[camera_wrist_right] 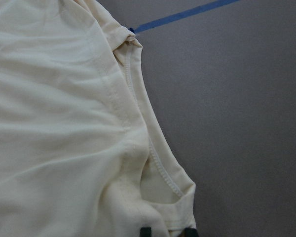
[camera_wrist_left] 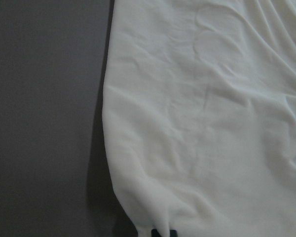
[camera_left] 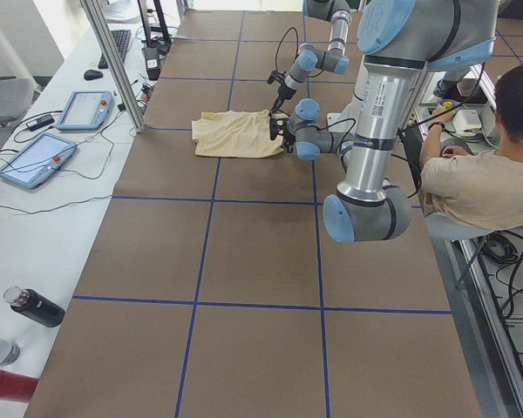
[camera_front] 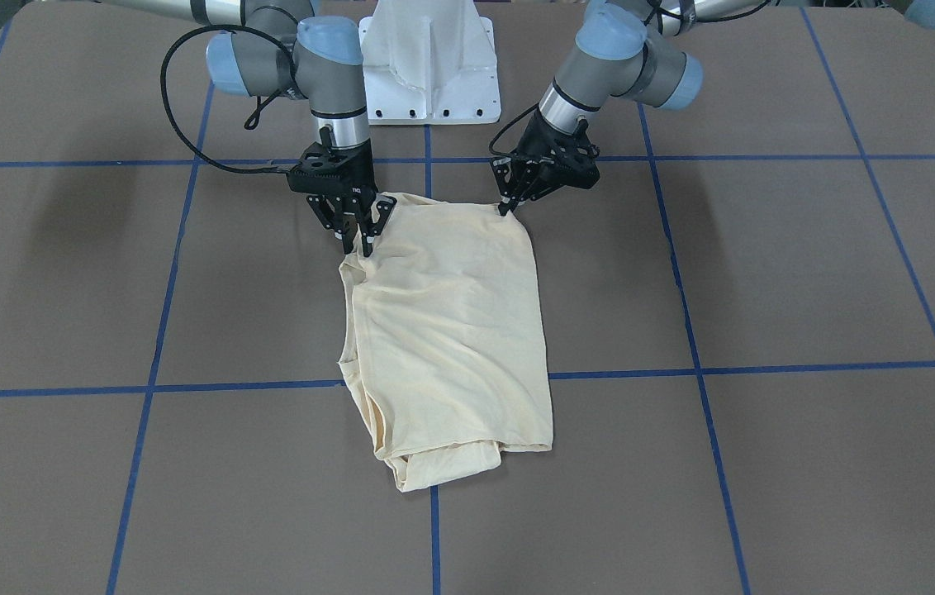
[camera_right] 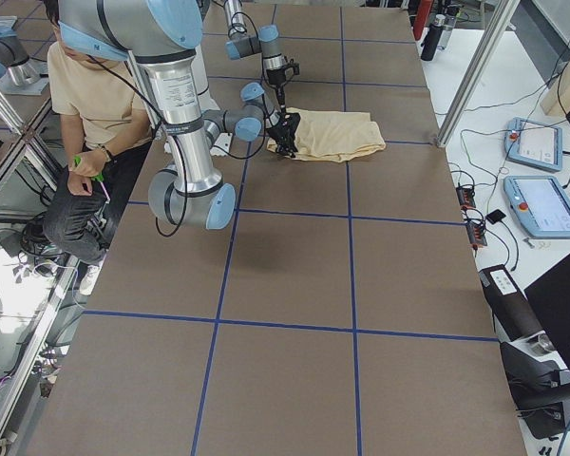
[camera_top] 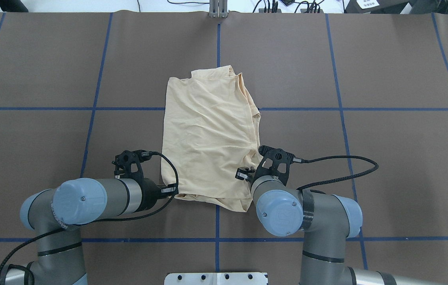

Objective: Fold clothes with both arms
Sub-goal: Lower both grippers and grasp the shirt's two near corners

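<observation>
Jaws of left gripper (camera_front: 509,204) pinch corner of T-shirt (camera_front: 451,322), those of right gripper still closing on other corner, at end nearest pedestal (camera_front: 430,74). T-shirt long axis runs straight away from pedestal, rest flat on worktop (camera_front: 765,273). Neither arm nearer.

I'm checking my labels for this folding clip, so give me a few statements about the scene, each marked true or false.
1. The left tool and the right tool both meet the shirt at its edge nearest the robot. True.
2. The shirt hangs wholly in the air. False: most of it lies on the table.
3. A navy print shows on the shirt's upper face. False: only plain cream cloth shows.
4. The shirt covers part of a blue tape line. True.
5. A person sits on the robot's side of the table. True.
</observation>
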`<state>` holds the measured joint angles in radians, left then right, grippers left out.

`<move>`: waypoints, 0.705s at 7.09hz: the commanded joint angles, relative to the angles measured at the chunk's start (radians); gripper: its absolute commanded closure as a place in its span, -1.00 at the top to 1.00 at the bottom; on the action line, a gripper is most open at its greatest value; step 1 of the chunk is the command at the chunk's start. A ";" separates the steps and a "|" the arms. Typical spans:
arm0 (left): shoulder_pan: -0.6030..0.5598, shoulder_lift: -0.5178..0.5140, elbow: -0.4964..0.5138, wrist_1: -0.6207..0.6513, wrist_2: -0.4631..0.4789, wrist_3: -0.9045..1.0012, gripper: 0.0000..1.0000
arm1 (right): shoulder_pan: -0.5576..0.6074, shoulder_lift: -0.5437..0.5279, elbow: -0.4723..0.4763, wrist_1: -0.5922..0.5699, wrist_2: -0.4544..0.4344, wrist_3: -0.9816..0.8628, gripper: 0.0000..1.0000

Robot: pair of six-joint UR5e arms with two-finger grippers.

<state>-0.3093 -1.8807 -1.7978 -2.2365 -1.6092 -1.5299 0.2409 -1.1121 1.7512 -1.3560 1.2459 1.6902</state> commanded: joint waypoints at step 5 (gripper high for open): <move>-0.005 0.029 -0.098 0.008 -0.006 0.000 -1.00 | 0.000 -0.018 0.088 -0.002 0.004 -0.037 -1.00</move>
<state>-0.3133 -1.8674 -1.8467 -2.2339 -1.6138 -1.5288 0.2441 -1.1189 1.7927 -1.3563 1.2490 1.6573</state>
